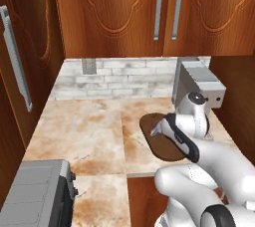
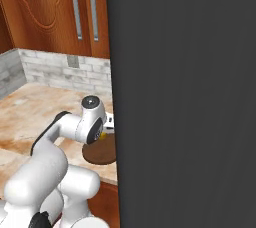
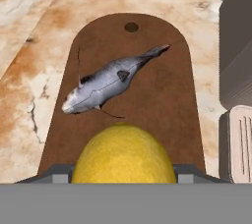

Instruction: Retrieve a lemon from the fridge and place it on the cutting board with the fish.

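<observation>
The yellow lemon (image 3: 123, 154) sits between my gripper (image 3: 123, 175) fingers, which are shut on it. Just past it lies the dark brown cutting board (image 3: 165, 100) with the silvery fish (image 3: 108, 83) slanting across its middle. The lemon is over the board's near end, short of the fish; whether it touches the wood I cannot tell. In the right base view a bit of the lemon (image 2: 102, 134) peeks out below the wrist, over the board (image 2: 101, 154). The fridge's dark grey side (image 2: 185, 97) takes up the right of that view. The board (image 1: 158, 144) lies on the counter in front of the arm.
A grey boxy appliance (image 1: 198, 85) stands against the brick backsplash just right of the board, close to the hand (image 3: 238, 46). Another grey appliance (image 1: 37, 196) sits at the counter's near left corner. Marble counter (image 1: 84, 126) stretches left of the board. Wooden cabinets hang above.
</observation>
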### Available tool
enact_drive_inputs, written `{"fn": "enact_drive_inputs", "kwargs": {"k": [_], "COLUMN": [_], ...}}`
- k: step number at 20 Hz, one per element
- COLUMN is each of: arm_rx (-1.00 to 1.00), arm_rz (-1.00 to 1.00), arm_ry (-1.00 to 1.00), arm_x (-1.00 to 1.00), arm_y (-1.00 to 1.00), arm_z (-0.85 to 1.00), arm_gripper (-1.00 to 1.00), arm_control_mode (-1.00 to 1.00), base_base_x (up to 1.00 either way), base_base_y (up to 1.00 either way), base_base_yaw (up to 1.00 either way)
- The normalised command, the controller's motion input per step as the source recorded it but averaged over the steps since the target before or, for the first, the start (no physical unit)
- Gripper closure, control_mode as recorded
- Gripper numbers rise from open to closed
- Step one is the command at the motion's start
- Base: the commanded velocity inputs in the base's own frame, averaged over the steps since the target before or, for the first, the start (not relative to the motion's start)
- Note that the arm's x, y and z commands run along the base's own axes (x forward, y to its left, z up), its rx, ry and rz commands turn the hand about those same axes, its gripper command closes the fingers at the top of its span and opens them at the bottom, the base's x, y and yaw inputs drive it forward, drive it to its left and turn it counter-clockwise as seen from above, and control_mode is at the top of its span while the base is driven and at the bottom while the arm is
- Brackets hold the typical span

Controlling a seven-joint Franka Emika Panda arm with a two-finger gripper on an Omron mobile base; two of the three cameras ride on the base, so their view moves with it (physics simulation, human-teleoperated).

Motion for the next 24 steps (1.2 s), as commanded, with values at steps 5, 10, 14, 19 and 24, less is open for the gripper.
{"fn": "enact_drive_inputs", "kwargs": {"k": [5,10,14,19,24], "arm_rx": [0.00,0.00,0.00,0.00,0.00], "arm_rz": [0.03,0.00,0.00,0.00,0.00], "arm_ry": [0.00,0.00,0.00,0.00,0.00], "arm_x": [0.10,0.00,0.00,0.00,0.00], "arm_y": [0.00,0.00,0.01,0.06,0.05], "arm_z": [-0.23,-0.22,-0.25,-0.23,-0.18], "arm_gripper": [1.00,1.00,1.00,1.00,-1.00], "arm_control_mode": [-1.00,-1.00,-1.00,-1.00,-1.00], "base_base_x": [0.00,0.00,0.00,0.00,0.00], "base_base_y": [0.00,0.00,0.00,0.00,0.00], "base_base_yaw": [0.00,0.00,0.00,0.00,0.00]}}
